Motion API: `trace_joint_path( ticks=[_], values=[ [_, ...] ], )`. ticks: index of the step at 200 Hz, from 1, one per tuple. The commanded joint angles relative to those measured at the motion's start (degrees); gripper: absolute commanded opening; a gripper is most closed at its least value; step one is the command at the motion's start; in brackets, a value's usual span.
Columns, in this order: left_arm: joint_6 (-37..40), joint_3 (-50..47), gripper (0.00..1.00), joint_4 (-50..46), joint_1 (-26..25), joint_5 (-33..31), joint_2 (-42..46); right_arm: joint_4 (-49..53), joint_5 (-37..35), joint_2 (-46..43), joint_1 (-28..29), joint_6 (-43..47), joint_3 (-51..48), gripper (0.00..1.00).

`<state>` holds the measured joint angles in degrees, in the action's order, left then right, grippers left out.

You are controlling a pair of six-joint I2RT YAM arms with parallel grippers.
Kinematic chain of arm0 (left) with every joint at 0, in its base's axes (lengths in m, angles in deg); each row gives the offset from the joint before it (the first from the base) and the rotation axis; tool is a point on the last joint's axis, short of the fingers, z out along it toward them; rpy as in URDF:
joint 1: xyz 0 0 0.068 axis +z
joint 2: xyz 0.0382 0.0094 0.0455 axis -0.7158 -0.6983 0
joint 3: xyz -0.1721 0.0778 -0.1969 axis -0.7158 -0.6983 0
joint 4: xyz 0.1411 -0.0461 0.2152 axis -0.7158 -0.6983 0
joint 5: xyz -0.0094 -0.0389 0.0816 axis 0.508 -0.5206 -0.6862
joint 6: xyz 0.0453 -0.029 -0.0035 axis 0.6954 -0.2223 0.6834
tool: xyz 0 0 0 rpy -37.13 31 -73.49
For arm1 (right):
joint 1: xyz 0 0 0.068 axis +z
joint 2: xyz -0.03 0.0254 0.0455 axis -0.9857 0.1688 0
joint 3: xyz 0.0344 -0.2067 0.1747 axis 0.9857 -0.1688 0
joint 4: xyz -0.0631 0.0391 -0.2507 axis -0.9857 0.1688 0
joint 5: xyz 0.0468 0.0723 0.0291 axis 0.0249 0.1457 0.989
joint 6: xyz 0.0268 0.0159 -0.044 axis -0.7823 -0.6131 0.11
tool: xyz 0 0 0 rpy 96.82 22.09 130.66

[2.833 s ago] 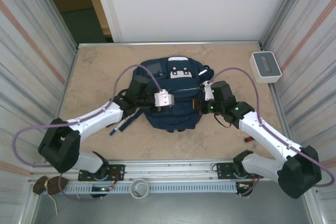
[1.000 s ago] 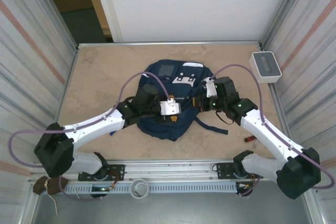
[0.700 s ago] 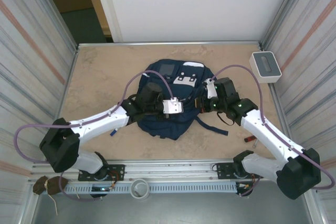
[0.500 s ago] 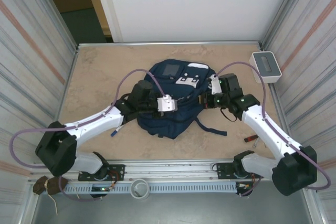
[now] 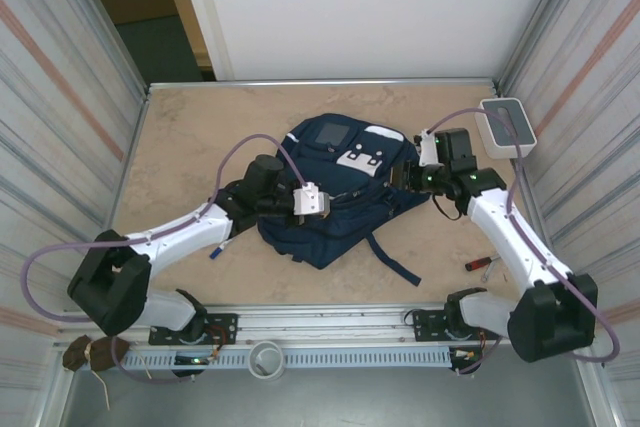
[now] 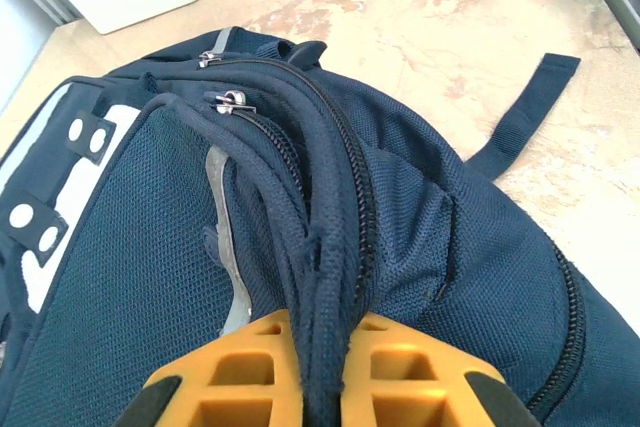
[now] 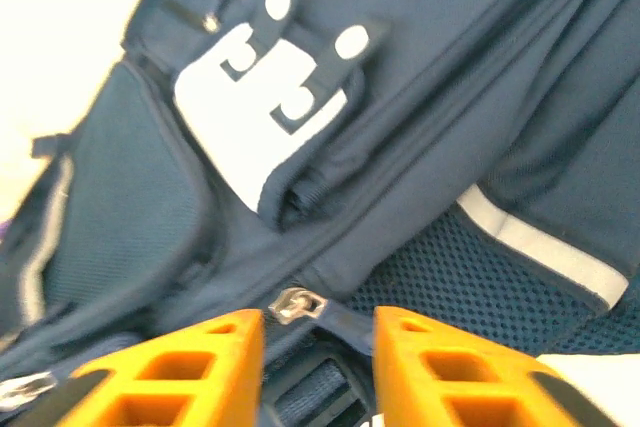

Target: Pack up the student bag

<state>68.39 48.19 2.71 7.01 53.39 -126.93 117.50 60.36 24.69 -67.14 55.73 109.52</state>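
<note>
The student bag [image 5: 345,227], navy with a white label [image 5: 362,158] and a grey patch [image 5: 330,133], lies slanted mid-table. My left gripper [image 5: 328,204] is shut on a ridge of its fabric and zipper seam [image 6: 325,277], the cloth squeezed between the orange fingers [image 6: 240,357]. My right gripper [image 5: 408,179] is at the bag's right upper corner. In the blurred right wrist view its fingers [image 7: 200,357] stand a little apart around dark webbing, with a metal zipper pull [image 7: 297,304] between the tips [image 7: 318,322]. The bag [image 7: 450,67] stretches between both grippers.
A white-grey box [image 5: 507,124] sits at the back right, close behind the right arm. A red-handled screwdriver [image 5: 477,264] lies near the right front. A loose bag strap [image 5: 390,262] trails toward the front edge. A small pen-like item [image 5: 220,245] lies beside the left arm. Corrugated walls close both sides.
The right gripper has swung right and back, and the bag's right corner went with it, so the bag turned and stretched. The left gripper pulled slightly left, still gripping the seam.
</note>
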Motion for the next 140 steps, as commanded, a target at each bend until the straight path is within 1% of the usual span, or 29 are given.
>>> trace_joint_path(
  ticks=[1, 12, 24, 38, 45, 60, 74, 87, 97, 111, 119, 129, 140],
  values=[
    [-1.78, 2.33, 0.0, 3.09, -0.07, 3.87, -0.54, -2.48, 4.51, -3.5, -2.1, -1.99, -1.6, 0.46],
    [-1.56, 2.28, 0.0, 3.35, -0.07, 4.03, -0.88, -4.65, 5.8, -3.3, -4.09, -4.64, -2.44, 0.51],
    [-1.39, 2.32, 0.0, 3.8, -0.06, 4.4, -1.43, -6.57, 5.26, -1.38, -6.46, -7.08, -2.5, 0.56],
    [-1.38, 3.02, 0.01, 3.74, -0.09, 5.26, -2.26, -8.98, 4.35, 2.78, -8.26, -9.6, -1.53, 0.6],
    [-1.47, 3.51, 0.01, 3.62, -0.23, 5.69, -2.68, -10.22, 3.4, 5.35, -8.61, -10.82, -0.85, 0.66],
    [-1.56, 4.52, 0.01, 3.48, -0.66, 6.05, -3.45, -12.59, 3.13, 11.33, -8.7, -12.28, 1.26, 0.72],
    [-1.3, 5.19, 0.01, 3.21, -1.22, 6.0, -4.2, -13.99, 1.17, 16.37, -8.51, -12.75, 3.2, 0.75],
    [-1.3, 5.97, 0.01, 3.01, -1.46, 6.01, -4.86, -13.7, -1.94, 20.71, -8.53, -12.18, 5.22, 0.75],
    [-1.17, 6.48, 0.01, 2.79, -1.73, 6.21, -5.51, -14.19, -2.7, 24.02, -8.63, -11.8, 6.43, 0.75],
    [-0.97, 7.2, 0.01, 2.65, -2.09, 6.2, -6.71, -15.75, 0.69, 28.1, -8.57, -11.9, 7.97, 0.71],
    [-0.88, 7.72, 0.01, 2.64, -2.17, 6.09, -7.52, -16.15, 2.3, 29.91, -8.57, -12.1, 8.39, 0.65],
    [-0.69, 8.49, 0.02, 2.35, -2.17, 5.93, -8.66, -16.21, 2.34, 30.79, -8.79, -11.77, 8.15, 0.54],
    [-0.15, 9.46, 0.04, 1.86, -2.17, 5.48, -9.89, -16.43, 1.19, 30.08, -9.52, -11.5, 6.51, 0.36]
  ],
)
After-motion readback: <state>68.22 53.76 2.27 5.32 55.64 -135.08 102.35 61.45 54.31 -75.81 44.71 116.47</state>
